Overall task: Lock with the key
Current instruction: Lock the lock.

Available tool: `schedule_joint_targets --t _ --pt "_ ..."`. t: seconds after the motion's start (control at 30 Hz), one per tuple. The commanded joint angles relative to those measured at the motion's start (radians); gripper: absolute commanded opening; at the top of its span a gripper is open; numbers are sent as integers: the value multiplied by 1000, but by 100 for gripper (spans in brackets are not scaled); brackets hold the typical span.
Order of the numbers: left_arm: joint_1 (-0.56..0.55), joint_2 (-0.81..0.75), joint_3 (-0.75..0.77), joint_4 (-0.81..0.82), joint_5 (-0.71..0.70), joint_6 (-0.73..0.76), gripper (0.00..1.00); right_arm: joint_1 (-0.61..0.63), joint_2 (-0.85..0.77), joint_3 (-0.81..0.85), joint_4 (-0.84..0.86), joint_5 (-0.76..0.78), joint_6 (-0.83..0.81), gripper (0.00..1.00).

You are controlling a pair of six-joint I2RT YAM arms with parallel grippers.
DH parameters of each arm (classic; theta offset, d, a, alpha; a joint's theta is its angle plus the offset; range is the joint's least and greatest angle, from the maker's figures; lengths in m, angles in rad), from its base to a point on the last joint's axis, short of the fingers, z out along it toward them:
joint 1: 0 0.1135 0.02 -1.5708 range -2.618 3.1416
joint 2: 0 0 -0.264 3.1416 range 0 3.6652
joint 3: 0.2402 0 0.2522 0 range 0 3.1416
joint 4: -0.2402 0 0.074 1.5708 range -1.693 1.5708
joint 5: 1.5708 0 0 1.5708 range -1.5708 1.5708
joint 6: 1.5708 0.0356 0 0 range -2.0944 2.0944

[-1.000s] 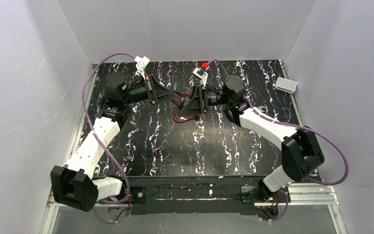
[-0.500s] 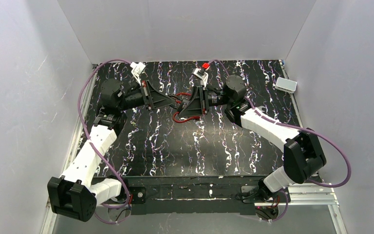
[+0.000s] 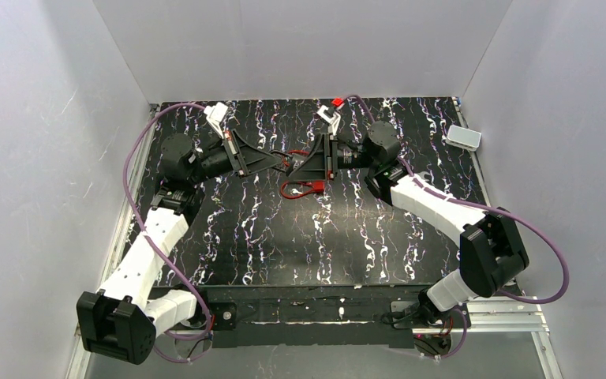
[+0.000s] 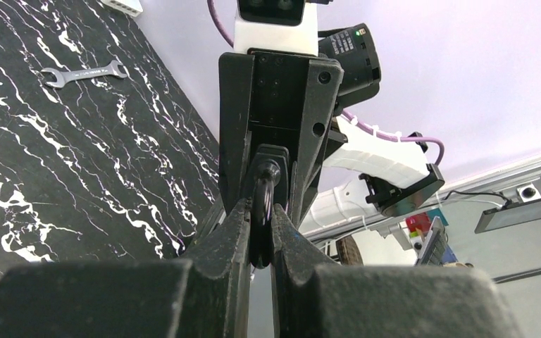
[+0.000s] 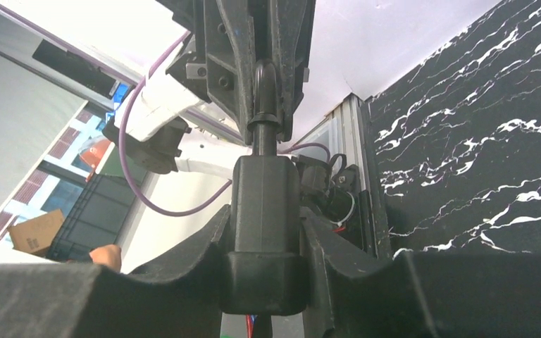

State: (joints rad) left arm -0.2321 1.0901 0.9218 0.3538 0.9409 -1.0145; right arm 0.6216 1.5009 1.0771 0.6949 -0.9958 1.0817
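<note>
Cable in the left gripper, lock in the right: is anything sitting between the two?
Nothing visible. In the right wrist view the cable runs straight into the end of the lock body. The left gripper pinches the cable and the right gripper clamps the lock body, with no object between them.

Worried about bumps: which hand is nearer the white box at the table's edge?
Right. The right hand sits left of the white box; the left hand is farther left.
</note>
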Motion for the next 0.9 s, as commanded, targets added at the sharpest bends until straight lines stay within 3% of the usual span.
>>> schedule_joint_targets --t 0.0,0.1,0.3,0.37,0.5,0.53,0.57,0.67,0.8,0.87 --pt "51 -59 -30 -21 -4 -16 0 -95 -35 28 180 144 23 42" --pt "51 -63 -33 -20 -1 -22 0 -95 -32 28 170 158 18 45" --pt "47 -72 -46 -16 2 -21 0 -89 -14 49 163 165 12 42" --pt "46 -63 -43 32 -17 -73 0 -54 -10 37 168 149 15 58" --pt "45 -39 -65 107 -73 -174 0 -18 4 8 239 149 58 62" --pt "47 -25 -73 144 -76 -209 0 -11 7 8 236 150 52 67" --pt "46 -16 -58 161 -59 -214 0 -11 9 3 231 150 27 74" --pt "46 -20 -43 173 -34 -219 0 -12 4 21 163 140 -58 77" --pt "45 -30 -30 193 6 -244 0 -14 9 112 -120 116 -395 79" --pt "46 -31 -31 204 17 -257 0 -13 18 141 -178 119 -498 80"
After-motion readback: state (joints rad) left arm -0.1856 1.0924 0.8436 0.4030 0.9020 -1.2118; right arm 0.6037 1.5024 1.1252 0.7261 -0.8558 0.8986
